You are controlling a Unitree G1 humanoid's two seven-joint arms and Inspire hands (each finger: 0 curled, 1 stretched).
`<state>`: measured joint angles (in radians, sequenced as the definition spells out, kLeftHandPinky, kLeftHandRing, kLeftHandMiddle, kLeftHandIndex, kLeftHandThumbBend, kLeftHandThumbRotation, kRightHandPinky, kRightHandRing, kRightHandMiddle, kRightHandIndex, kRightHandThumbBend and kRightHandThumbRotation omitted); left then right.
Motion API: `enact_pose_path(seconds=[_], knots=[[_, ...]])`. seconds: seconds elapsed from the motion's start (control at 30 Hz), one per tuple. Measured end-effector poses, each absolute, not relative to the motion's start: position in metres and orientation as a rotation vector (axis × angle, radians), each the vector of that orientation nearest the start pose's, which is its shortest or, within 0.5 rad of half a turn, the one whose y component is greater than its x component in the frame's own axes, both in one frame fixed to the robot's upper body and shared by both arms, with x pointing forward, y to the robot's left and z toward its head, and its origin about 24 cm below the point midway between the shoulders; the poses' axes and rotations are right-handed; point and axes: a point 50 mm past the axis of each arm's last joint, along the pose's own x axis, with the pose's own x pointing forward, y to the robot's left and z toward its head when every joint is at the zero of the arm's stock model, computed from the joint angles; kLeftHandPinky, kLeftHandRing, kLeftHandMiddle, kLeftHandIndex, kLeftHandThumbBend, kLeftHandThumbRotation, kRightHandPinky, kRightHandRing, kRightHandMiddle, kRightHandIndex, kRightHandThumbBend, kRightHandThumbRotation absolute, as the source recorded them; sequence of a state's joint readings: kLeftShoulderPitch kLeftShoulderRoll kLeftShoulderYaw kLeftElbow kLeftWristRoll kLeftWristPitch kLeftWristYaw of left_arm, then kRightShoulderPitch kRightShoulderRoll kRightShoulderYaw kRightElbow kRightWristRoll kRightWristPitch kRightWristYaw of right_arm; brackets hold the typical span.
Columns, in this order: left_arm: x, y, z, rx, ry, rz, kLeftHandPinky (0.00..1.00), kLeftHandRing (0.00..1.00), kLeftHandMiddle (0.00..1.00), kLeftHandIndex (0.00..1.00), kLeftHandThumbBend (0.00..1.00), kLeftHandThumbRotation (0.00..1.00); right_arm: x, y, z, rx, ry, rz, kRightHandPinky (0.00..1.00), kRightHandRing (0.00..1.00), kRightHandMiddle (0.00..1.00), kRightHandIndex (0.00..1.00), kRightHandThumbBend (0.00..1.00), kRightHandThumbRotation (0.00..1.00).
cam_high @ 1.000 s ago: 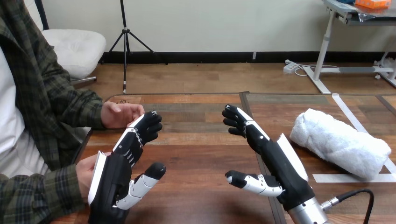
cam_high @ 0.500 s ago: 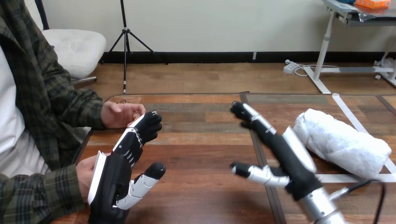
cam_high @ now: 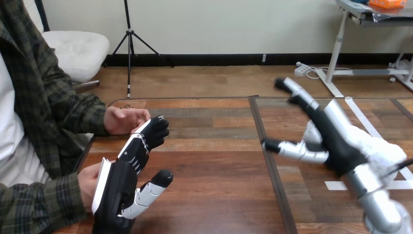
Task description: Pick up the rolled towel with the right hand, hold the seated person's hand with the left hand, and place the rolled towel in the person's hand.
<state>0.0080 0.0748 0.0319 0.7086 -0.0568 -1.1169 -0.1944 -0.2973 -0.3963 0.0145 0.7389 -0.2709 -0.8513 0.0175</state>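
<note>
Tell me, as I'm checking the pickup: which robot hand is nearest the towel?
The right hand, fingers spread, in front of the towel at the view's right. The left hand is across the table, at its left edge.

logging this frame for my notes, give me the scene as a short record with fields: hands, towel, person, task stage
left robot hand: open, fingers relaxed, tips next to the person's upper hand; contact unclear
right robot hand: open, fingers straight and spread, over the rolled towel's near end, not gripping
rolled towel: white, lying on the table, partly hidden by the right robot hand
person's lower hand: beside the back of the left robot hand
task stage: towel not yet picked up
</note>
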Motion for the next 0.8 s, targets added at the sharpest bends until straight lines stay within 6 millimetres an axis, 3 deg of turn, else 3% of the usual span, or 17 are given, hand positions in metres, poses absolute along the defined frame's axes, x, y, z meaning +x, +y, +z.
enact_pose_path(seconds=[0.8], knots=[[0.203, 0.164, -0.008, 0.086, -0.402, -0.126, 0.83, 0.84, 0.85, 0.84, 1.00, 0.74, 0.310, -0.228, 0.098, -0.765, -0.305, 0.183, 0.88, 0.97, 0.95, 0.97, 1.00, 0.47]])
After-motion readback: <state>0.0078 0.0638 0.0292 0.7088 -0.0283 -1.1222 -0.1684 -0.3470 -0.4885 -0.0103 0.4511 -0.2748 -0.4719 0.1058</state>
